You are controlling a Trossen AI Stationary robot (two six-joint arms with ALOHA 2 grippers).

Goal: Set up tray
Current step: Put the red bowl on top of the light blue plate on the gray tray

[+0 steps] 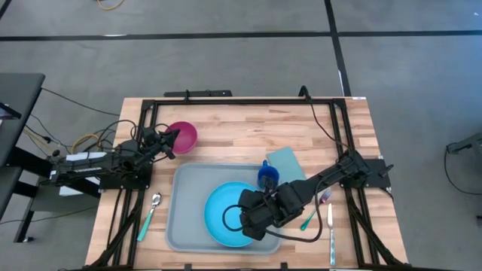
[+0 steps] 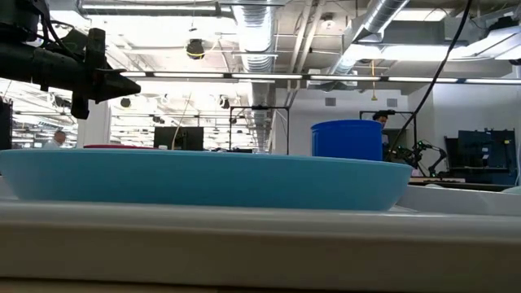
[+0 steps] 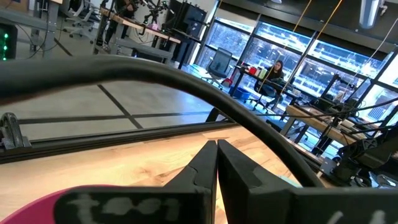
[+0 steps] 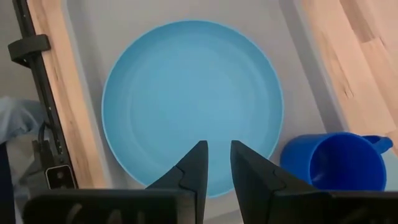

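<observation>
The grey-blue tray [image 1: 188, 188] lies near the table's front edge. On it rest a round bright blue plate [image 4: 193, 106] and, at the tray's far right corner, an upright dark blue cup [image 4: 336, 162]. My right gripper [image 4: 217, 158] hangs above the plate's right part, pointing steeply down, open a little with nothing between its fingers. My left gripper [image 3: 216, 149] is shut and level at the table's left, beside a pink bowl [image 1: 183, 136]. In the low view the plate [image 2: 203, 179] and cup [image 2: 348, 138] stand above the tray's rim [image 2: 244, 236].
A light-teal napkin [image 1: 287, 162] lies on the wood beyond the tray's far right corner. A spoon with a teal handle [image 1: 150, 212] lies left of the tray; a knife [image 1: 330, 229] and another teal-handled piece [image 1: 310, 217] lie right of it. A black frame [image 1: 241, 102] borders the table.
</observation>
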